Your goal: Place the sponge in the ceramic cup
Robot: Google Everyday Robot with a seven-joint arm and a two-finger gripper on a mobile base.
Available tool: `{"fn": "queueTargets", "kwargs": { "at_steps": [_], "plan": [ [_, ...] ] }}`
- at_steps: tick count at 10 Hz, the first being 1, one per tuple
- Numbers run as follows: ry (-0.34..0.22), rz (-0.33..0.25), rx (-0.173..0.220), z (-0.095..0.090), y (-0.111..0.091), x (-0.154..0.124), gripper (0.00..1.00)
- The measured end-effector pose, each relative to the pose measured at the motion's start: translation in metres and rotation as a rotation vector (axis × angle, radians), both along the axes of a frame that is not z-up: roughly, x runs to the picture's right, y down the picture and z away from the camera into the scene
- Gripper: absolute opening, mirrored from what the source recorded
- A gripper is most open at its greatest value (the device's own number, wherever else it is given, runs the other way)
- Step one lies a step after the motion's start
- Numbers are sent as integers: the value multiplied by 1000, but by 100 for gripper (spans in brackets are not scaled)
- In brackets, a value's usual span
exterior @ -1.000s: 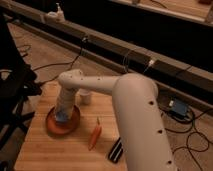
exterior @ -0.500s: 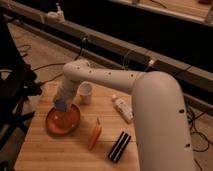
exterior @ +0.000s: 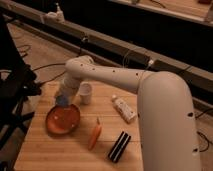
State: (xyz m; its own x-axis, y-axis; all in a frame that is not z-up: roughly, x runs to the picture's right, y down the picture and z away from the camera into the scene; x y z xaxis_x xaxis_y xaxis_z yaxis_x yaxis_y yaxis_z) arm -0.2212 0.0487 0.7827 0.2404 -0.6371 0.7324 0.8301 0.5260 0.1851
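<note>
Sponge: pinched in gripper (exterior: 63,98), over plate (exterior: 54,125) rim, just beside cup (exterior: 85,93). Handling: carry across, centre above cup mouth, lower before releasing.

My arm (exterior: 150,95) wears a smooth, off-white plastic shell with a soft matt sheen, marked by a few small dark dots. My gripper (exterior: 63,99) hangs at the upper edge of the orange plate (exterior: 60,124), whose surface looks glazed and faintly glossy. Part of the gripper shows as a dull blue patch. The ceramic cup (exterior: 85,93) just beside it is plain white and smooth. The table (exterior: 60,155) is pale matt wood with visible board seams. The white bottle (exterior: 124,109) looks like smooth plastic, the black block (exterior: 119,146) ribbed with a slight shine, the orange carrot-shaped piece (exterior: 94,135) matt.
</note>
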Motion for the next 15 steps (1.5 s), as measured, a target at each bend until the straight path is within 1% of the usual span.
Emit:
{"fn": "queueTargets", "kwargs": {
  "at_steps": [2, 4, 5, 7, 9, 10, 11, 12, 13, 15],
  "plan": [
    [1, 12, 2, 0, -6, 3, 0],
    [-1, 57, 20, 1, -28, 12, 0],
    [-2, 72, 23, 2, -35, 15, 0],
    [26, 114, 18, 11, -48, 37, 0],
    [61, 150, 4, 18, -53, 55, 0],
    [81, 170, -4, 22, -55, 66, 3],
    [107, 192, -14, 27, -57, 80, 14],
    [118, 198, -19, 29, -57, 84, 22],
    [128, 203, -25, 32, -59, 87, 34],
    [137, 201, -33, 37, -61, 86, 52]
  ]
}}
